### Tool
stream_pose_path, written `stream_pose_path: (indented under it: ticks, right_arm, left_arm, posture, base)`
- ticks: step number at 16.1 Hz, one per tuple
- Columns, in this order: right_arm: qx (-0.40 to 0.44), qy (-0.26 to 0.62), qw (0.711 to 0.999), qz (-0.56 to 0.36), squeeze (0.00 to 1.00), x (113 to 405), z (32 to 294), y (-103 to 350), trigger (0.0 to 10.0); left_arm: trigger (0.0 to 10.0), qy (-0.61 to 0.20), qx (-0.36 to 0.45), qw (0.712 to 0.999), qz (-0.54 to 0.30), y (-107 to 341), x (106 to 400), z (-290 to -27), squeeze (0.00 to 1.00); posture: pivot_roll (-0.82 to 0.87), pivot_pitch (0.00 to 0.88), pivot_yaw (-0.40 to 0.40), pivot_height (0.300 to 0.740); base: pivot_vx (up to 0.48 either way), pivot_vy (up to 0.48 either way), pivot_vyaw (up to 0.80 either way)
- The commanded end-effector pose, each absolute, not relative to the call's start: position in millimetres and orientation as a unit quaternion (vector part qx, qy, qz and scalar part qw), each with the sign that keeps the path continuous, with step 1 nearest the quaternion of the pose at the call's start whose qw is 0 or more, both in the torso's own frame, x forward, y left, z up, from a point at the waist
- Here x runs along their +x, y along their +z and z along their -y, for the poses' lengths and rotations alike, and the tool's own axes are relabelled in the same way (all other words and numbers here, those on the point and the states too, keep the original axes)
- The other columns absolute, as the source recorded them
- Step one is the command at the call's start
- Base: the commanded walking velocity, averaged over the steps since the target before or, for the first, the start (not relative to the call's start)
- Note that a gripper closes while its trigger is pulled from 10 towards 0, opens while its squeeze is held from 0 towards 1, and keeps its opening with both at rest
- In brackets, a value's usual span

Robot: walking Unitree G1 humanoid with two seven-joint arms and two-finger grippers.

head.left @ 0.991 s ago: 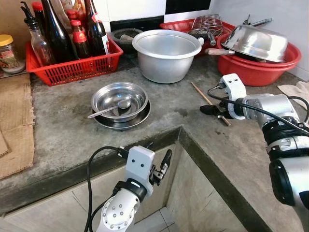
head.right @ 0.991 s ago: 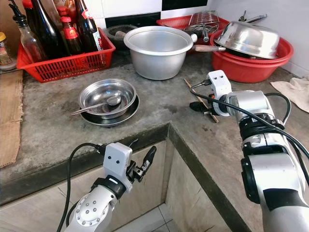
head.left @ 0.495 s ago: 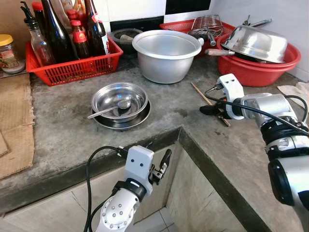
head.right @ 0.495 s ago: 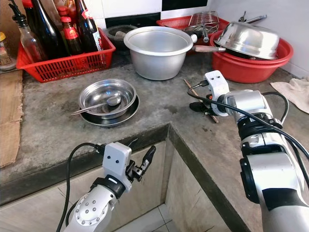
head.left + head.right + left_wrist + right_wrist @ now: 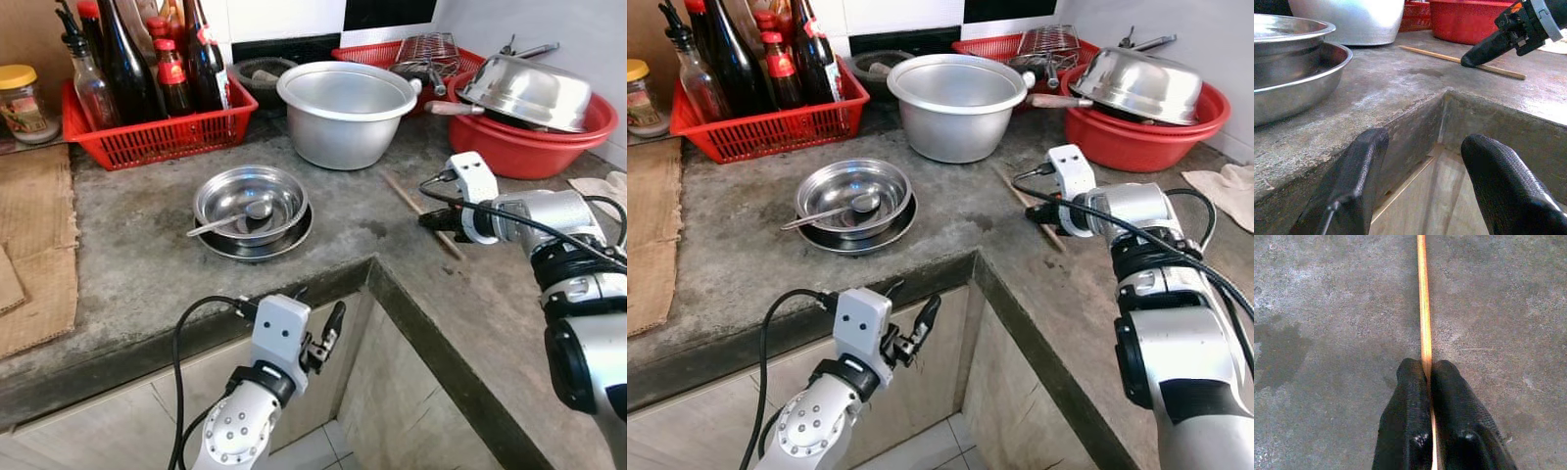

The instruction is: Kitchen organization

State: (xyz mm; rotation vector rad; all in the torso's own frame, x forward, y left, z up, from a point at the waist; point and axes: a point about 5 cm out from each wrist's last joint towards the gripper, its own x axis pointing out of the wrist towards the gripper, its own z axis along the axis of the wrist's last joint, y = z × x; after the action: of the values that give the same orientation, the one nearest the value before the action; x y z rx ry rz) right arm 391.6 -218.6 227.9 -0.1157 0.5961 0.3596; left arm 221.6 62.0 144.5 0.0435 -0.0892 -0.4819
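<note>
Low in the frame, the left gripper [image 5: 328,338] is held spread at the front edge of the grey concrete counter [image 5: 137,255]. Mid-right, the right gripper [image 5: 1426,377] pinches a thin wooden chopstick [image 5: 1423,308] lying on the counter, before the silver metal pot [image 5: 348,113].

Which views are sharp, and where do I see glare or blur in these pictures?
Left eye view: sharp, with soft glare on the steel bowl and big pot. Left wrist view: countertop sharp, the left gripper's fingers near and slightly soft. Right wrist view: the chopstick and concrete clear, evenly lit, between the right gripper's fingers.
</note>
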Motion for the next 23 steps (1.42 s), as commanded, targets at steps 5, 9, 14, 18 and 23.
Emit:
stream_pose_path:
  ticks: [5,9,14,18,23]
  right_arm:
    - [-0.029,0.163,0.91,-0.379,0.0,380,221,187,0.0]
    - [0.029,0.133,0.957,-0.255,0.0,393,216,230,0.0]
    - [0.041,0.135,0.971,-0.192,0.0,388,210,242,0.0]
    - [0.019,0.096,0.987,-0.124,0.0,374,208,244,0.0]
    - [-0.046,0.066,0.996,-0.039,0.0,340,190,242,0.0]
  left_arm:
    - [10.0,-0.239,0.026,0.969,0.052,149,222,-62,0.0]
    - [10.0,-0.24,0.026,0.969,0.054,149,223,-62,0.0]
    - [10.0,-0.243,0.027,0.968,0.056,150,225,-61,0.0]
    - [10.0,-0.242,0.028,0.968,0.055,150,225,-62,0.0]
    - [10.0,-0.248,0.026,0.967,0.054,150,226,-61,0.0]
  posture:
    - [0.2,0.138,-0.055,0.74]
    - [0.2,0.122,-0.053,0.74]
    - [0.2,0.112,-0.05,0.74]
    - [0.2,0.119,-0.046,0.74]
    - [0.19,0.128,-0.029,0.74]
  base:
    - [0.0,0.0,0.0]
    - [0.0,0.0,0.0]
    - [0.0,0.0,0.0]
    - [0.0,0.0,0.0]
    - [0.0,0.0,0.0]
